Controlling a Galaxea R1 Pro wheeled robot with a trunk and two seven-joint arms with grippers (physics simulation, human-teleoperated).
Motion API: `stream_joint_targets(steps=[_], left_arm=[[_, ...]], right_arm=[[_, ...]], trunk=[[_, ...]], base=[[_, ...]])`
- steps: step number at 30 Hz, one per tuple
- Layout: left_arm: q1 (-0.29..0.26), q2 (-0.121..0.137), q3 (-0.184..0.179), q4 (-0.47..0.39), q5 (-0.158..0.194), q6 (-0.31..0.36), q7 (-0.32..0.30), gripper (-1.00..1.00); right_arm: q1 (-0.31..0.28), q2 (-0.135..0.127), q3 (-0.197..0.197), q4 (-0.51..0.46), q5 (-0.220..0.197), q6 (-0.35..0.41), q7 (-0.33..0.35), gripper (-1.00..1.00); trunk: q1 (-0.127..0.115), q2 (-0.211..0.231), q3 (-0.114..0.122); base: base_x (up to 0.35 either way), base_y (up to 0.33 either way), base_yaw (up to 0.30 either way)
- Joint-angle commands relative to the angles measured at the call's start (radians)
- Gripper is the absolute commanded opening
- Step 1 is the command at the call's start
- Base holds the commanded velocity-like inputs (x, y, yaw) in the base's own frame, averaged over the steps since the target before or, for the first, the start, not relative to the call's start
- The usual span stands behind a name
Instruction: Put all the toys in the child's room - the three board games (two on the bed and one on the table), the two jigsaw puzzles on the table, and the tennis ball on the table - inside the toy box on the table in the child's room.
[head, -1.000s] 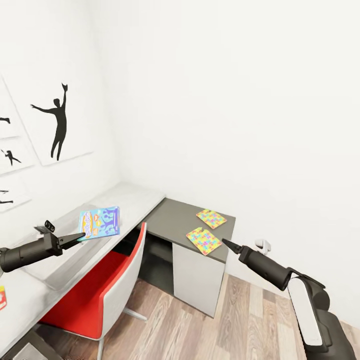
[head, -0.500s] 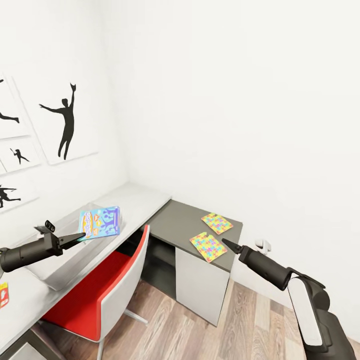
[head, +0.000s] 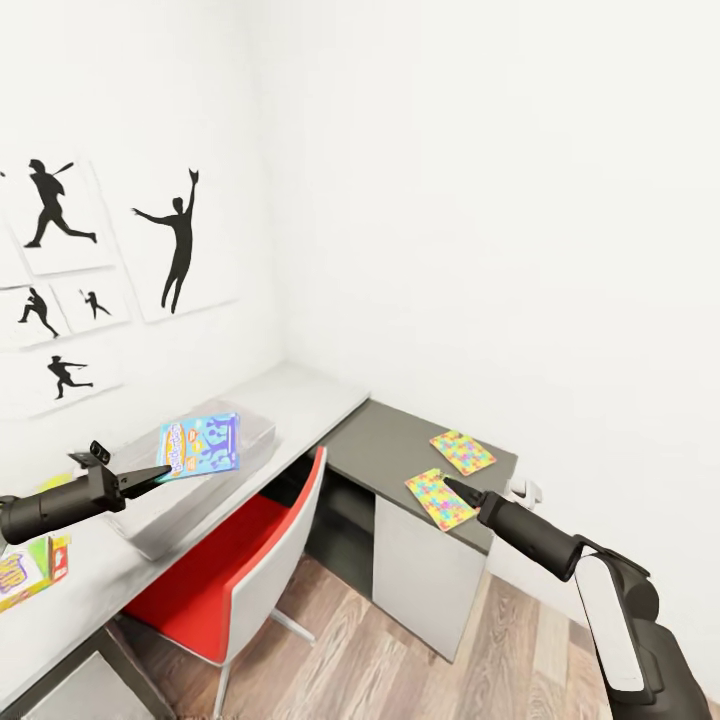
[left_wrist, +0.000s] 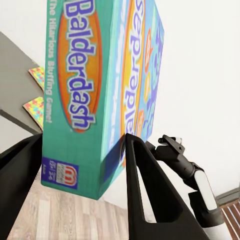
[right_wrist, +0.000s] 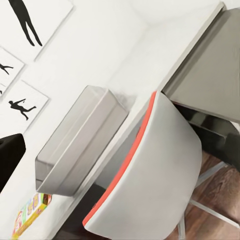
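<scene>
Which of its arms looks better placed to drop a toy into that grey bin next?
The left. Its left gripper already clamps the blue cardboard board game, held short of the light grey shallow toy box. The right gripper hovers well short of the colourful square jigsaw puzzles.

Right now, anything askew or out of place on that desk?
Nothing spilled or damaged. One jigsaw puzzle hangs slightly over the dark corner's front edge. A board game lies at the desk's near end, outside the toy box. The blue board game is held in the left pincer.
</scene>
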Motion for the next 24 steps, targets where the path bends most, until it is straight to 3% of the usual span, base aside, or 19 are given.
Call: stream_joint_targets(steps=[1, 6, 15, 24], left_arm=[[-0.001, 0.000, 0.000, 0.000, 0.004, 0.009, -0.001, -1.00], [-0.001, 0.000, 0.000, 0.000, 0.004, 0.009, -0.001, -1.00], [-0.001, -0.001, 0.000, 0.000, 0.004, 0.009, -0.001, -1.00], [-0.001, 0.000, 0.000, 0.000, 0.004, 0.009, -0.001, -1.00]], right_arm=[[-0.001, 0.000, -0.002, 0.000, -0.002, 0.006, 0.003, 1.00], [-0.001, 0.000, -0.002, 0.000, -0.004, 0.006, 0.002, 1.00], [-0.001, -0.001, -0.003, 0.000, -0.005, 0.006, 0.003, 1.00], [-0.002, -0.002, -0.003, 0.000, -0.005, -0.020, 0.007, 1.00]], trunk=[[0.001, -0.002, -0.002], [0.001, -0.002, -0.002], [0.001, -0.002, -0.002], [0.001, -0.002, -0.002]], base=[[0.035, -0.034, 0.289], [0.142, -0.089, 0.290], [0.301, -0.016, 0.284], [0.249, 0.014, 0.033]])
